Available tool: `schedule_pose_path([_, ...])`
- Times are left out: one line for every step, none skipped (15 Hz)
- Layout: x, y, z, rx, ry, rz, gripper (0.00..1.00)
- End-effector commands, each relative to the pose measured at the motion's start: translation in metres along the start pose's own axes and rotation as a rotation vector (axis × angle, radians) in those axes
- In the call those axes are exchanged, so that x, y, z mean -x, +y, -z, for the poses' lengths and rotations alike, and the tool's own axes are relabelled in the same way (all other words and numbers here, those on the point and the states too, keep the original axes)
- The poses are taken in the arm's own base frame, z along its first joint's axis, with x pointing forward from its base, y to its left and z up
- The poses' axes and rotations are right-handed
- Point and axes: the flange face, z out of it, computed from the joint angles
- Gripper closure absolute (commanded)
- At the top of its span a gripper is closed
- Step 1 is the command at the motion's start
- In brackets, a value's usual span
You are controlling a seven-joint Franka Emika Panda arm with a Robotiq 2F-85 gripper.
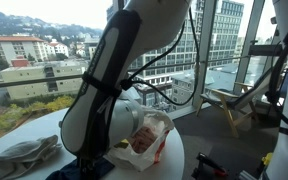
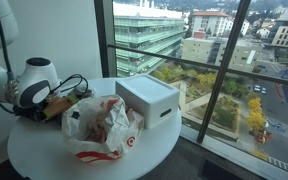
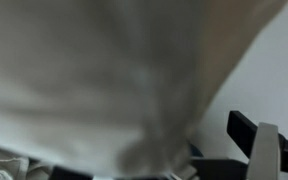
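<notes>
1. Wrist view is a pale blur, but the gripper (image 2: 60, 106) is fully open.
2. In an exterior view, it sits low over the round worktop (image 2: 44, 150), just beside the plastic bag (image 2: 104, 125).
3. A white box (image 2: 149, 98) stands just behind the bag.
4. A grey cloth (image 1: 24, 155) lies apart from the bag.

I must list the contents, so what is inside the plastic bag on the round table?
The plastic bag is crumpled and mostly opaque: white folds, red print and pinkish contents show. Its contents are visible through the open top.
</notes>
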Motion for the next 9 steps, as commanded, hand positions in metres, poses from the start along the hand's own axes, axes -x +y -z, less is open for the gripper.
schedule_pose_path([0.001, 0.002, -0.025, 0.032, 0.0, 0.102, 0.0])
schedule_pose_path([0.003, 0.003, -0.03, 0.037, -0.003, 0.123, 0.0])
schedule_pose_path([0.006, 0.005, -0.035, 0.04, -0.009, 0.133, 0.0])
schedule_pose_path([0.006, 0.007, -0.038, 0.056, -0.008, 0.143, 0.0])
schedule_pose_path([0.007, 0.011, -0.04, 0.073, -0.011, 0.147, 0.0])
schedule_pose_path([0.007, 0.015, -0.04, 0.089, -0.019, 0.144, 0.0])
schedule_pose_path([0.007, 0.019, -0.041, 0.107, -0.022, 0.141, 0.0])
schedule_pose_path([0.006, 0.022, -0.042, 0.124, -0.028, 0.13, 0.0])
schedule_pose_path([0.003, 0.025, -0.043, 0.141, -0.03, 0.121, 0.0])
